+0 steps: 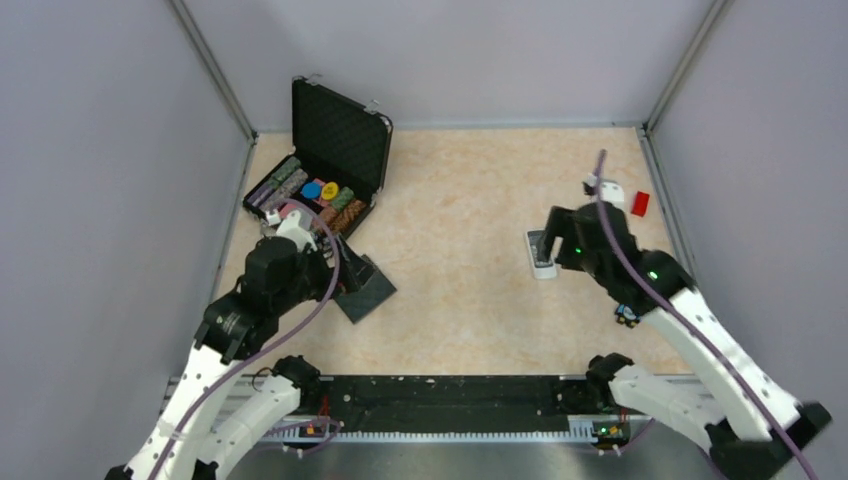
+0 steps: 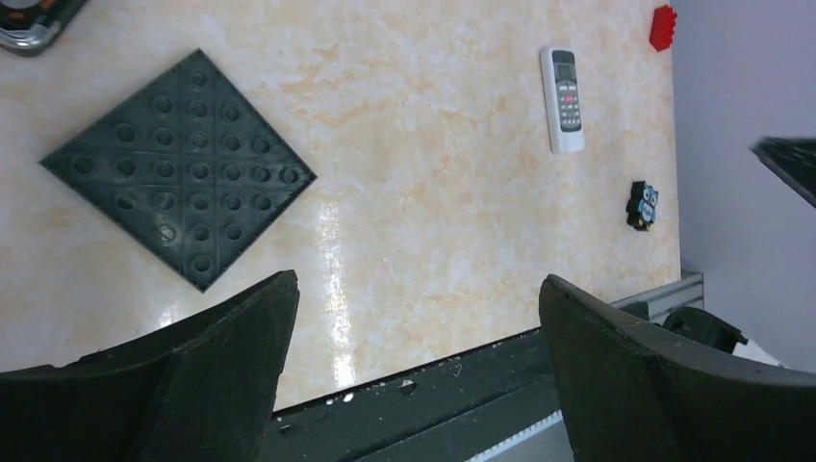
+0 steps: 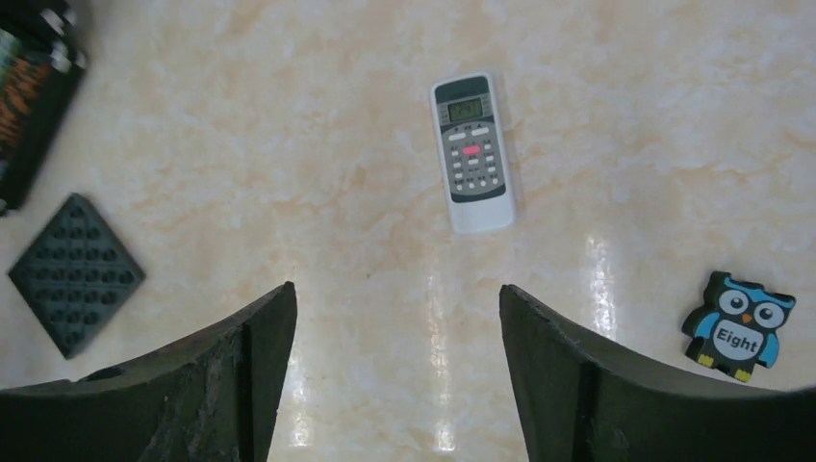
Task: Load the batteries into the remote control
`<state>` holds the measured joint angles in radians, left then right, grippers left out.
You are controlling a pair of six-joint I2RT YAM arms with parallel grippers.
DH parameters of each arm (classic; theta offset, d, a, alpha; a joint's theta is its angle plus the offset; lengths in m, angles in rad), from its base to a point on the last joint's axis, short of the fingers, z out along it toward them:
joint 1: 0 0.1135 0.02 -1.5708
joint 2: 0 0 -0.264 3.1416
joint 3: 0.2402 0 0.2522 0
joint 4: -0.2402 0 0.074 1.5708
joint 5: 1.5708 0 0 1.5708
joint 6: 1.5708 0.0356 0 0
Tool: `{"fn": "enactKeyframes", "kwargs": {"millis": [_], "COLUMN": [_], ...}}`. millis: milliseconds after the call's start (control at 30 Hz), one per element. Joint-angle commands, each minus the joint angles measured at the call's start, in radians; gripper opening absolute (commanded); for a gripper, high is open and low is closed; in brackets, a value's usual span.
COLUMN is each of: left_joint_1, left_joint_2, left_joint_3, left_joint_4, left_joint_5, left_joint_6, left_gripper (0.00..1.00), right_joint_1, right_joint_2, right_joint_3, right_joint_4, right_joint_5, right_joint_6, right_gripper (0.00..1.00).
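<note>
Remote control (image 3: 471, 152): flat on the table (image 3: 625, 115), button face up, display end pointing away from the right wrist camera. The battery slot would be on the underside and is not seen. Batteries: none found in any view, so you cannot place them from here.

Right gripper (image 3: 396, 296): hovers over the near end of the remote, jaws spread wide, nothing between them. Left gripper (image 2: 419, 284): well to the left of the remote, jaws equally wide, also empty.

Step in hand, as I read it: the approach to the remote. Nothing is loaded and the back is not exposed, so the task is at its very start. The next move calls for you to lower the right gripper across the remote's narrow width, close on its long edges, then turn it over to show the slot. The body is low and the table glossy, so the fingers must come almost to the surface, and a skewed pinch could skid it away.

Around the remote:
- An owl tile marked "Eight" (image 3: 739, 327) sits to its right and nearer the arm bases, apart from it.
- A red block (image 1: 640, 203) sits to its right and farther back. It is too big and flat to be a battery.
- A black studded pad (image 2: 178, 168) lies well to its left.
- An open case of chips (image 1: 325, 165) is farther left and back.

Nothing touches the remote or blocks the descent.
</note>
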<state>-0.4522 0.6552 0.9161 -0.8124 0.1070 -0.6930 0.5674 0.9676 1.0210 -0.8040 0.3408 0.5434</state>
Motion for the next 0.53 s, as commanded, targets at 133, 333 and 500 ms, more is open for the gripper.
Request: {"fn": "enactKeyframes", "kwargs": {"millis": [133,333,500], "left_joint_1": [0.002,0.001,0.001], "left_joint_2": [-0.211,-0.356,-0.376], "left_joint_3": [-0.021,-0.069,-0.073], "left_joint_4": [-0.140,-0.203,-0.222], "left_joint_5": [-0.192,-0.226,-0.228], "left_joint_6": [-0.021,-0.048,-0.070], "left_gripper": [0.99,0.99,0.99], "right_joint_1": [0.002,0.002,0.002], "right_joint_2": [-0.417,-0.561,-0.619], "right_joint_3": [0.070,0.188,0.218], "right_joint_4": [-0.369,-0.517,-0.567], "right_joint_5": [0.196,0.265,0.261], "right_joint_6": [0.146,0.180,0.202], "right_gripper": [0.94,0.99,0.99]}}
